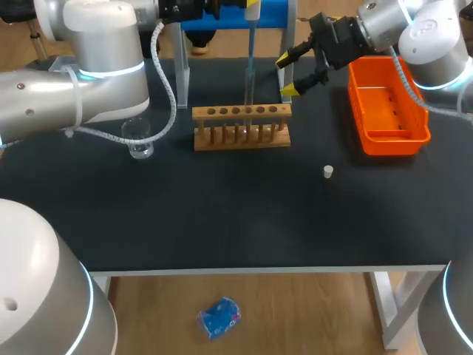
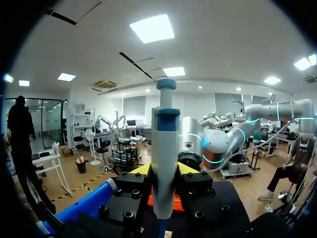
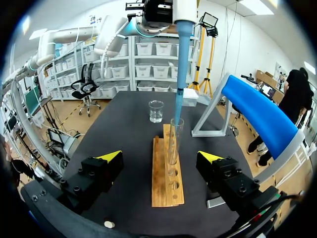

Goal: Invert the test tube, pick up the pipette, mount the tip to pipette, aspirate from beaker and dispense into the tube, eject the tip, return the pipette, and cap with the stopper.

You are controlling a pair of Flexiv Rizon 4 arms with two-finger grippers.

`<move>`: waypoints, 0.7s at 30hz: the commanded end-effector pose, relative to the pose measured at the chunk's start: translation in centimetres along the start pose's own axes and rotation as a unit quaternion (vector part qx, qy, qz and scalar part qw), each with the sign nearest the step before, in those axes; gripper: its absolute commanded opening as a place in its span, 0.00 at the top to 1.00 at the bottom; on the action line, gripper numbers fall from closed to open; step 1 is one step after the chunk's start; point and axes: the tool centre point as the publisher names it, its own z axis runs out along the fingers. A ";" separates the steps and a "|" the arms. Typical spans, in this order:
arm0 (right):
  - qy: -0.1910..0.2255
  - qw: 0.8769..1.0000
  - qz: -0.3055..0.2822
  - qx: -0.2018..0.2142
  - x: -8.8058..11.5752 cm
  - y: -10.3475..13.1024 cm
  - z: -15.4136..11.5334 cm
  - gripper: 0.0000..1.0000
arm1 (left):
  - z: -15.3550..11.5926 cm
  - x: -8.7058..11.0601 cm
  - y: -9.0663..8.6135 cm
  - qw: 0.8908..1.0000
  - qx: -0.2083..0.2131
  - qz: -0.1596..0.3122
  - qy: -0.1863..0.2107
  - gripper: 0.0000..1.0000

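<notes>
Left pincer clamped on the pipette body, a finger on each side. Pipette tip at the mouth of the test tube, which is upright in the wooden rack. Right pincer open, near the rack, holding nothing.

Likely risk: an off-centre tip catches the tube rim and tilts the tube or spills the dose.

Only the head and right wrist views show tip meeting tube. The same two views clearly show the stopper, lying apart on the bench.

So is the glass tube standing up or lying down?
Upright: the test tube stands in the wooden rack, open mouth up, with the pipette above it.
</notes>
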 end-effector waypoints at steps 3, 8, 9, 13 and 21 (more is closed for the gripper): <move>0.000 1.000 0.000 0.000 -0.1 0.0 0.0 0.00 | -0.1 0.2 -1.4 1.000 -0.007 0.005 0.000 1.00; 0.000 1.000 0.000 0.000 -0.1 0.0 0.0 0.00 | 0.1 0.5 -2.6 1.000 -0.012 0.004 0.002 1.00; 0.000 1.000 0.000 0.000 -0.1 0.0 0.0 0.00 | 0.1 0.6 -2.9 1.000 -0.013 0.005 0.002 1.00; 0.000 1.000 0.000 0.000 -0.1 0.0 0.0 0.00 | 0.2 0.8 -3.8 1.000 -0.017 0.010 0.002 1.00; 0.000 1.000 0.000 0.000 -0.1 0.0 0.0 0.00 | 0.3 1.1 -5.5 0.999 -0.024 0.027 0.003 1.00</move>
